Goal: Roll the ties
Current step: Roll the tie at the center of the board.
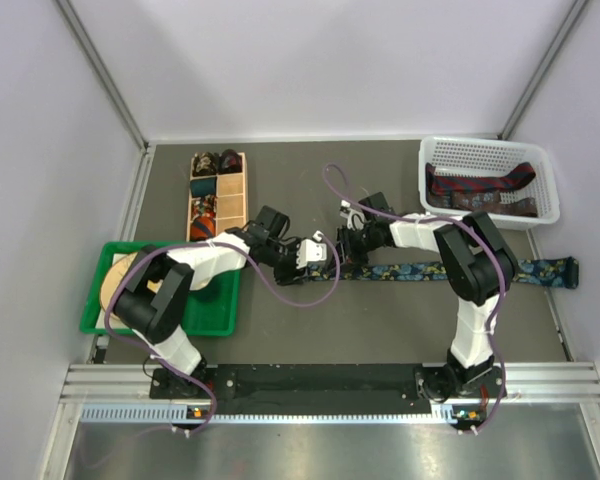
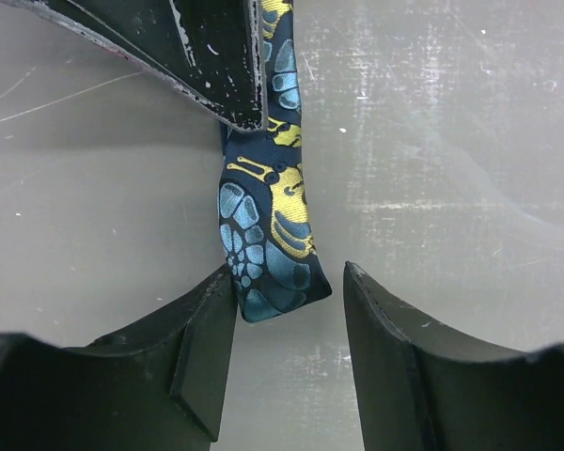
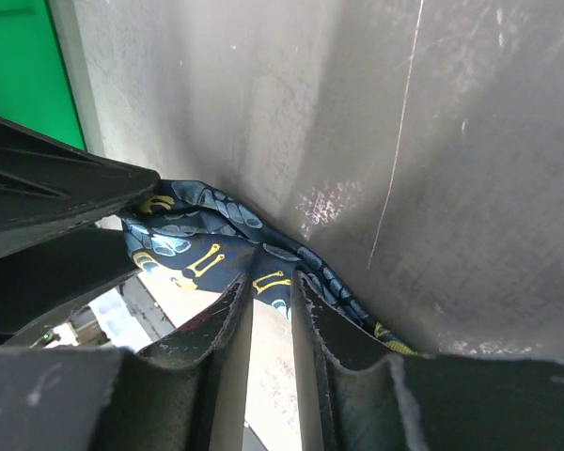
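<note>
A dark blue floral tie (image 1: 450,271) lies stretched across the table from the middle to the right edge. My left gripper (image 1: 320,258) is open at its narrow left end. In the left wrist view the tie's tip (image 2: 263,225) sits between the open jaws of the left gripper (image 2: 289,272), touching the left finger (image 2: 207,329). My right gripper (image 1: 348,240) is just right of it, tips down on the tie. In the right wrist view the right gripper (image 3: 273,280) is closing on the tie (image 3: 188,249). Dark red and navy ties (image 1: 480,185) lie in the basket. Small coils (image 1: 205,160) sit in the wooden box.
A white basket (image 1: 488,143) stands at the back right. A wooden compartment box (image 1: 232,195) stands at the back left. A green tray (image 1: 212,300) with a round wooden piece (image 1: 115,275) is at the left, under the left arm.
</note>
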Tool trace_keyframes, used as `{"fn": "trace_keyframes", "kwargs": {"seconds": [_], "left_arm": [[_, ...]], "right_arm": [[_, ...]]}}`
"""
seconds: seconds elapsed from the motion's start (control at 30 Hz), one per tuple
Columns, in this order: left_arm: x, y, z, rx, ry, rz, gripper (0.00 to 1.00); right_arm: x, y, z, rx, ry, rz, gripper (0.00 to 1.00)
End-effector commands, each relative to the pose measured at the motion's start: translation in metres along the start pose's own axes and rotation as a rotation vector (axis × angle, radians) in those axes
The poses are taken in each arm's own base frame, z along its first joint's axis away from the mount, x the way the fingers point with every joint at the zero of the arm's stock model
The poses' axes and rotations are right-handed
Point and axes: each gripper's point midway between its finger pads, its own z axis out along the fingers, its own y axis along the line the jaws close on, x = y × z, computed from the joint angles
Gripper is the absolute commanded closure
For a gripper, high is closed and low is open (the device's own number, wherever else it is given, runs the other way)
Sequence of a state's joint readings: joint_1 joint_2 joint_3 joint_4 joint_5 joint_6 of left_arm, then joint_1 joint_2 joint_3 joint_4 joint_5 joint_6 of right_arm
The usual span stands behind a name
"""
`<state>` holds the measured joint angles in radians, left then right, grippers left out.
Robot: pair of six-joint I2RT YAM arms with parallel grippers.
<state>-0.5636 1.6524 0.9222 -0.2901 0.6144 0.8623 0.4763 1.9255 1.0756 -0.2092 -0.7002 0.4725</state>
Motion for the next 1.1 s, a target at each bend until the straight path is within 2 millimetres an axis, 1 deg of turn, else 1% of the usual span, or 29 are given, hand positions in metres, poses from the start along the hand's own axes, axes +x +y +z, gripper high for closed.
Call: {"fn": "trace_keyframes", "kwargs": {"seconds": [0.0,0.03,0.17,0.2,0.27,0.3,0.33,0.4,0.43,0.5,0.57,0.6,0.67,0.7,0.77,0.8,0.87,0.9,0.97,1.07], "left_arm": [[-0.015,0.009,0.002,-0.003,-0.033,0.009,0.47],[-0.015,0.01,0.004,-0.004,-0.029,0.005,0.47],[-0.016,0.014,0.007,-0.021,-0.017,0.0,0.49],[-0.016,0.015,0.007,-0.024,-0.013,-0.002,0.54],[-0.02,0.019,0.004,-0.038,-0.012,0.006,0.59],[-0.024,0.019,0.002,-0.038,-0.019,0.027,0.64],[-0.031,0.018,-0.002,-0.034,-0.036,0.046,0.65],[-0.039,0.014,-0.002,-0.021,-0.056,0.069,0.67],[-0.047,0.015,-0.003,-0.024,-0.069,0.079,0.67],[-0.058,0.011,0.001,-0.011,-0.08,0.075,0.67],[-0.07,0.015,0.005,-0.023,-0.09,0.082,0.68],[-0.073,0.012,0.011,-0.016,-0.088,0.076,0.68],[-0.082,0.013,0.016,-0.017,-0.093,0.087,0.69],[-0.079,0.013,0.021,-0.01,-0.083,0.079,0.69],[-0.081,0.014,0.027,-0.011,-0.074,0.086,0.7],[-0.077,0.015,0.033,-0.011,-0.055,0.081,0.7],[-0.077,0.018,0.037,-0.011,-0.051,0.082,0.7],[-0.074,0.017,0.041,-0.002,-0.04,0.078,0.7],[-0.07,0.017,0.043,0.003,-0.024,0.086,0.71],[-0.059,0.016,0.044,-0.002,0.016,0.082,0.71]], "right_arm": [[-0.006,0.003,0.007,0.02,-0.016,-0.039,0.77],[-0.005,-0.001,0.008,0.032,-0.014,-0.036,0.78],[-0.008,-0.003,0.01,0.045,-0.013,-0.043,0.8],[-0.011,-0.001,0.009,0.041,-0.018,-0.045,0.8],[-0.01,-0.001,0.01,0.037,-0.015,-0.037,0.81],[-0.01,-0.001,0.01,0.036,-0.014,-0.036,0.82],[-0.01,-0.001,0.01,0.036,-0.015,-0.032,0.83],[-0.009,-0.001,0.01,0.037,-0.01,-0.031,0.83],[-0.008,0.0,0.01,0.035,-0.008,-0.035,0.85],[-0.009,0.001,0.008,0.037,-0.011,-0.04,0.85],[-0.008,0.0,0.008,0.038,-0.009,-0.038,0.89],[-0.007,-0.001,0.008,0.039,-0.009,-0.034,0.9],[-0.005,-0.001,0.008,0.037,-0.005,-0.037,0.9],[-0.005,-0.001,0.007,0.037,-0.006,-0.04,0.91],[-0.004,0.0,0.006,0.036,-0.004,-0.043,0.93],[-0.005,0.001,0.006,0.033,-0.008,-0.046,0.94],[-0.004,0.003,0.004,0.03,-0.012,-0.049,0.94],[-0.005,0.003,0.003,0.03,-0.013,-0.048,0.95],[-0.007,0.006,0.0,0.021,-0.017,-0.046,0.96],[-0.013,0.012,-0.009,0.014,-0.027,-0.064,0.96]]}}
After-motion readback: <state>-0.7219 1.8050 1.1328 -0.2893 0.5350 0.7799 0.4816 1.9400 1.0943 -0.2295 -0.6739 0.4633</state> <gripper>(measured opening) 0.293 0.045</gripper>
